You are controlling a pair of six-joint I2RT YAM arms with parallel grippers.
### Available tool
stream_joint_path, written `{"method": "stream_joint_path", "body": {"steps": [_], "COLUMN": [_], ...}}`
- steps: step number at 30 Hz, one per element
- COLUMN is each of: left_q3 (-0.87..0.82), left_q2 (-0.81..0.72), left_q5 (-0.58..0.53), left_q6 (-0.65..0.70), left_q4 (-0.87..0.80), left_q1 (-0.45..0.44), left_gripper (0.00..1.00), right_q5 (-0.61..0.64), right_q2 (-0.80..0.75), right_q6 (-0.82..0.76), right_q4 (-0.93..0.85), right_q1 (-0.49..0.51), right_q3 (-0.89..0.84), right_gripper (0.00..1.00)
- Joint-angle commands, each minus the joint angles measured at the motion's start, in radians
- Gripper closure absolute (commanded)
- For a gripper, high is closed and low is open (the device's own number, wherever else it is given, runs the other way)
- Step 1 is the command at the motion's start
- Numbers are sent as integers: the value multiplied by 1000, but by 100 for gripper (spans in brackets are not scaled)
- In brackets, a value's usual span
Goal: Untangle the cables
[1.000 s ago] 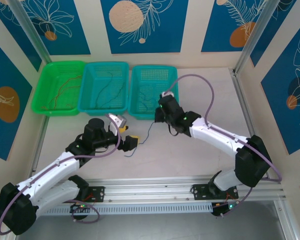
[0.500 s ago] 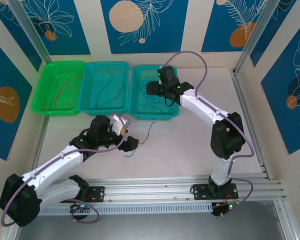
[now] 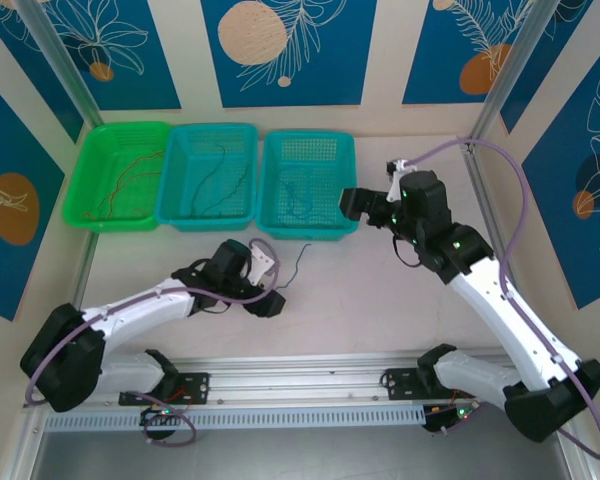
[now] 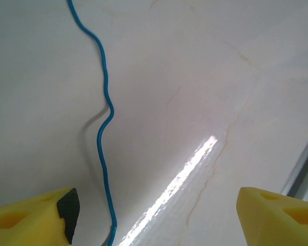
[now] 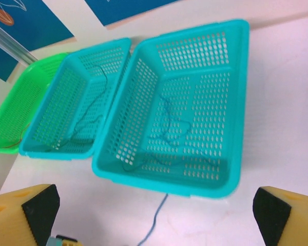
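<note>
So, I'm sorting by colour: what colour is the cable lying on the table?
Blue; the cable shows best in the left wrist view.

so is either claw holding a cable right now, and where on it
Nothing is held. The left claw is open above the blue cable on the table; the right claw is open and empty.
</note>
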Motion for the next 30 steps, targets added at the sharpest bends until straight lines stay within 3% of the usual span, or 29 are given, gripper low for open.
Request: {"method": "stream_joint_path", "body": {"steps": [1, 5, 9, 11, 14, 15, 22, 27, 30], "left_q3": [22, 58, 71, 71, 71, 68, 53, 134, 218], "left_q2": [60, 167, 240, 269, 296, 295, 114, -24, -20], "left_q5": [-86, -73, -58, -56, -54, -49, -12, -51, -65], "left_q6": [42, 57, 26, 20, 25, 27, 91, 143, 167], "left_q4": [31, 62, 139, 165, 169, 164, 76, -2, 10], "left_q1": [-11, -10, -10, -11, -11, -10, -9, -5, 12], "left_gripper": [23, 30, 44, 60, 96, 100, 100, 100, 100], "right_q5": [24, 24, 13, 12, -1, -21, -277, -506, -561], "right_q2": [-35, -43, -32, -30, -31, -29, 21, 27, 27], "right_q6": [40, 48, 54, 61, 64, 54, -52, -105, -106], "right_q4": [-55, -80, -94, -104, -115, -115, -181, -195, -200], "right_q1": [-7, -8, -7, -8, -7, -7, -6, 3, 18], "right_q3": [-45, -50, -42, -40, -39, -38, 23, 80, 123], "right_gripper": [2, 2, 3, 3, 3, 3, 4, 5, 5]}}
